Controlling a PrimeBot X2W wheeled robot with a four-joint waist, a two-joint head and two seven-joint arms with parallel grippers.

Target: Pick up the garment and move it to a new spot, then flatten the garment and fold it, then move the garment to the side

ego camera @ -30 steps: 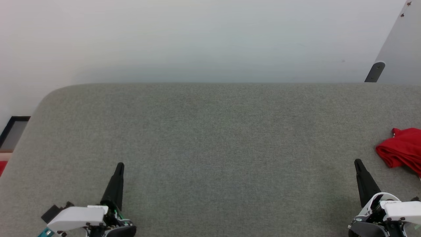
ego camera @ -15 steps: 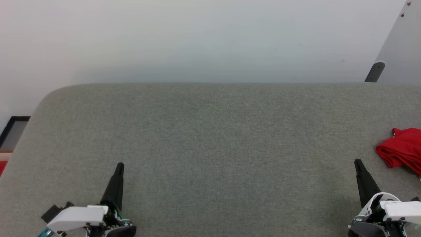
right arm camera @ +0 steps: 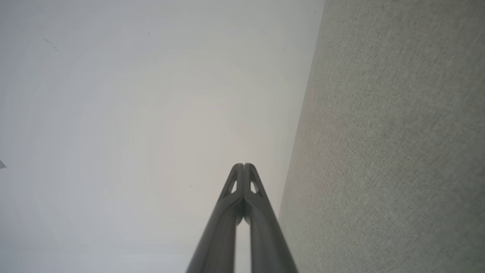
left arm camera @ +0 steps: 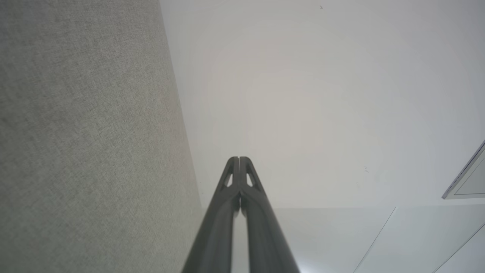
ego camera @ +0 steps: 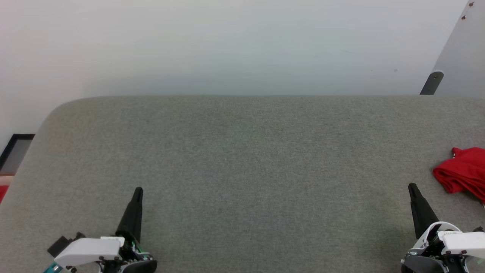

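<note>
Bare robot test lab, by the look: grey felt-covered table [ego camera: 242,170], plain white surround [ego camera: 227,45], screwed grey panel [ego camera: 460,57] at 2 o'clock.

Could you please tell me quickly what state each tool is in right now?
Left tool: closed, fingers pressed together, holding nothing.
Right tool: closed, fingers pressed together, holding nothing.

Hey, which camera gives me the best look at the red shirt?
The head view. There the red shirt lies bunched near the right side of the grey surface, partly cut off by the picture's edge. Both wrist views face the grey surface and a pale background.
</note>
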